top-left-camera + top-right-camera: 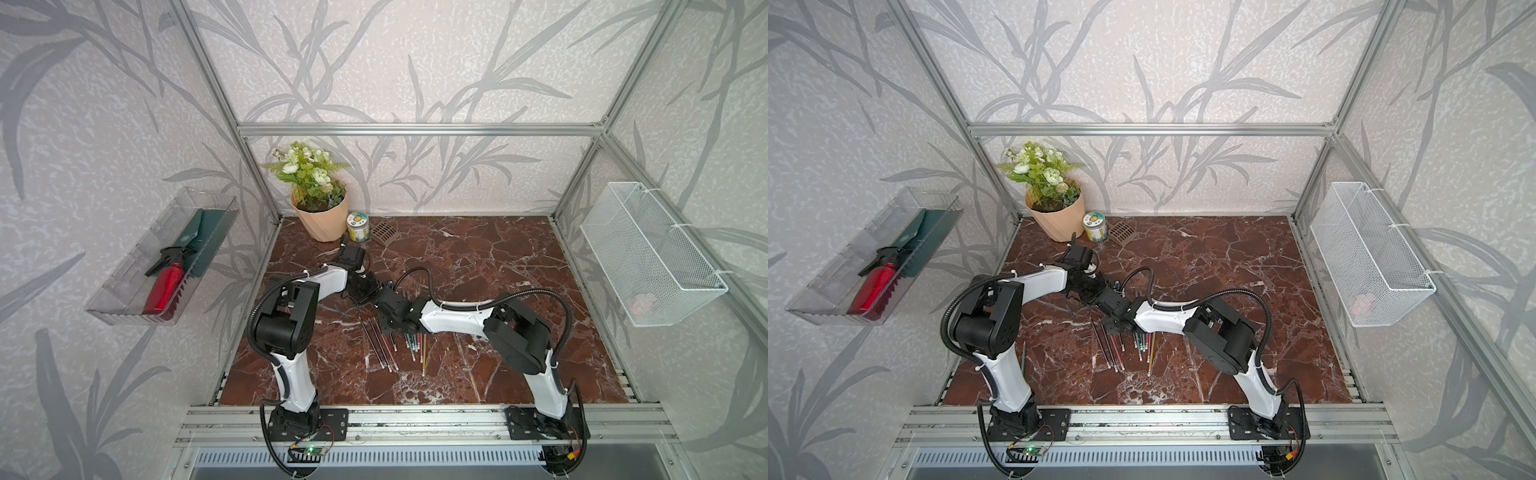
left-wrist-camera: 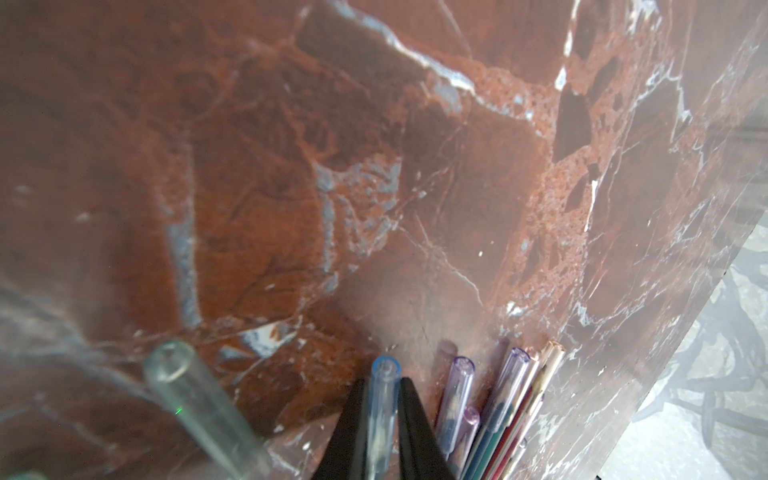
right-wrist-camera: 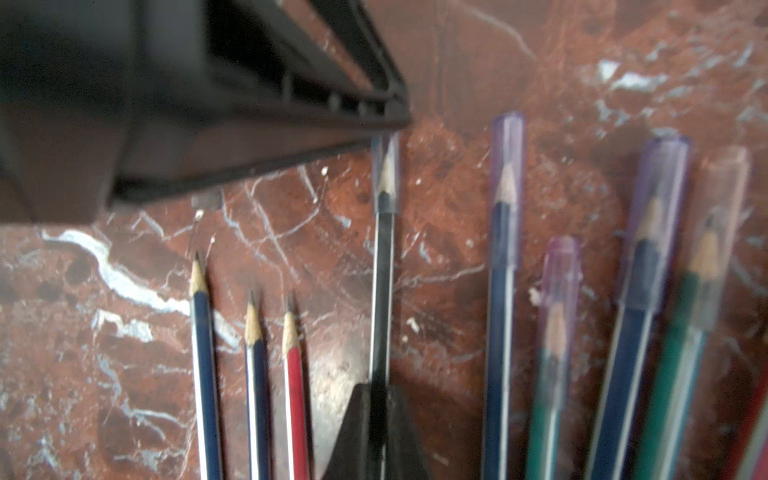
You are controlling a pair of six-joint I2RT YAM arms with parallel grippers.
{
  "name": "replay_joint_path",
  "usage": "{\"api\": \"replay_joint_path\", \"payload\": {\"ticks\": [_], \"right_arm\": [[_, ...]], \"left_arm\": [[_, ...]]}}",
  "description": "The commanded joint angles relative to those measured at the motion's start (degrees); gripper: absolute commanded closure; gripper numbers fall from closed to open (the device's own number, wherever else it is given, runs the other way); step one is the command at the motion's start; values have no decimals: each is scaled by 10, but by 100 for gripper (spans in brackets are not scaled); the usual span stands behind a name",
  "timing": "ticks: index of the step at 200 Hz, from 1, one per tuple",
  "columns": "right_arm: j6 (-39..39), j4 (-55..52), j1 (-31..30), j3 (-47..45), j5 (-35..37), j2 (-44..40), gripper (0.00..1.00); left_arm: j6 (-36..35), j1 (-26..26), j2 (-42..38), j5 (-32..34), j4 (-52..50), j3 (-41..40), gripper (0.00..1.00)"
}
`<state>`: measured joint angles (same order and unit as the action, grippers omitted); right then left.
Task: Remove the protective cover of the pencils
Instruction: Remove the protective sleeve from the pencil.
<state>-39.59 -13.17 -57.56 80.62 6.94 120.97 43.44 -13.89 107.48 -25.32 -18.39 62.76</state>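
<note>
My right gripper [image 3: 380, 388] is shut on the shaft of a black pencil [image 3: 382, 291] held just above the marble table. Its tip wears a clear bluish protective cover [image 3: 385, 174]. My left gripper [image 2: 384, 380] is shut on that cover [image 2: 384, 399], its black fingers [image 3: 291, 124] reaching in from the far side. In both top views the two grippers meet tip to tip at mid table [image 1: 379, 300] [image 1: 1105, 300]. Three bare pencils [image 3: 255, 374] lie beside the held one. Several capped pencils [image 3: 505, 208] [image 2: 511, 382] lie on its other side.
A blurred clear tube [image 2: 195, 399] shows close to the left wrist camera. At the back left stand a flower pot [image 1: 322, 216], a small tin [image 1: 358, 226] and a brown grid piece [image 1: 384, 232]. A wire basket [image 1: 648, 253] and a clear tray [image 1: 124, 286] hang on the side walls.
</note>
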Motion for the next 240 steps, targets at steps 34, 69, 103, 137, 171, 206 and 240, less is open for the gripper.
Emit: {"api": "replay_joint_path", "payload": {"ticks": [34,69,103,137,171,206,240], "right_arm": [[-3,-24,14,-12,-14,50,100],[-5,-22,14,-16,-11,47,100],[-4,-21,15,-16,-10,46,100],[-4,-19,14,-16,-9,46,100],[0,-18,15,-9,-11,51,100],[20,-15,16,4,-25,55,100],[26,6,16,-15,-31,39,100]], "left_arm": [[0,-8,32,-8,-62,-7,86],[0,-8,31,-6,-63,-8,88],[0,-8,29,2,-69,-7,89],[-2,-6,33,3,-72,-4,92],[-3,-6,36,1,-73,-3,94],[-6,-6,33,-4,-71,-2,94],[-8,-6,25,-2,-70,-3,93]]}}
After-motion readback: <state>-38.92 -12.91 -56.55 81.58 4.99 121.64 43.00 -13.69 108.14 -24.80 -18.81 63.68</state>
